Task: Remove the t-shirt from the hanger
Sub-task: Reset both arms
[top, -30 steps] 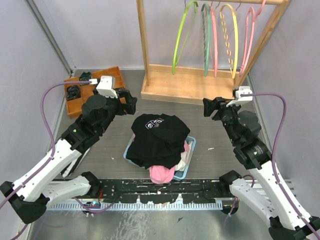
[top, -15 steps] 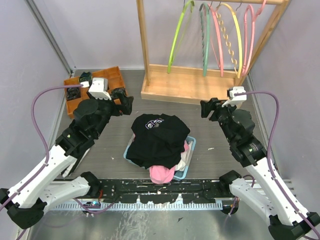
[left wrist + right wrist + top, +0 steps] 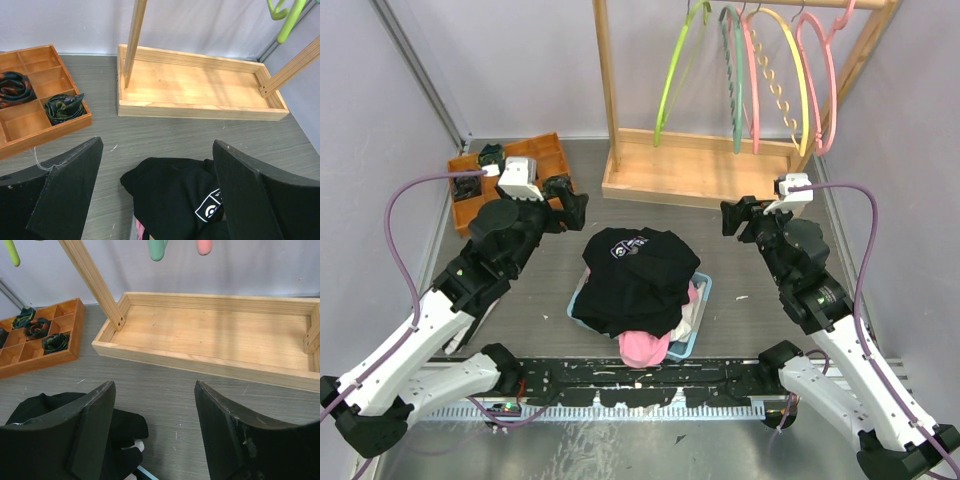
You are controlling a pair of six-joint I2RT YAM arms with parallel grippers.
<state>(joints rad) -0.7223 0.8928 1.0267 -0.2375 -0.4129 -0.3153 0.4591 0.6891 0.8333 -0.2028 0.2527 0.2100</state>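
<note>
- An orange wooden compartment tray (image 3: 546, 152) sits at the far left of the grey surface (image 3: 545, 300). Dark rolled cloths (image 3: 63, 107) lie in some of its cells.
- The left arm (image 3: 470, 280) holds its jaws wide apart and empty, above the surface just right of the tray and pointing toward the far side.
- The black t-shirt with a small white print (image 3: 635, 275) lies crumpled on top of a heap in a pale blue basket (image 3: 700, 318) at the middle, with a pink garment (image 3: 642, 348) spilling over the near rim.
- The shirt lies between the two sets of jaws and nearer than both: near-right of the left jaws, near-left of the right ones. The heap's long axis runs roughly far to near.
- In the left wrist view the shirt lies right between the fingers, while in the right wrist view it sits off to the lower left. The left arm therefore seems slightly the nearer.
- At the far side stands a light wooden rack (image 3: 690, 170). A green hanger (image 3: 670, 90), a teal hanger (image 3: 732, 80), two pink hangers (image 3: 750, 95) and a yellow hanger (image 3: 798, 95) hang from it, all bare.
- The shirt is well apart from them, so the removal looks done.
- The right arm (image 3: 810, 280) mirrors the left, its jaws wide and empty, near the rack's right end.
</note>
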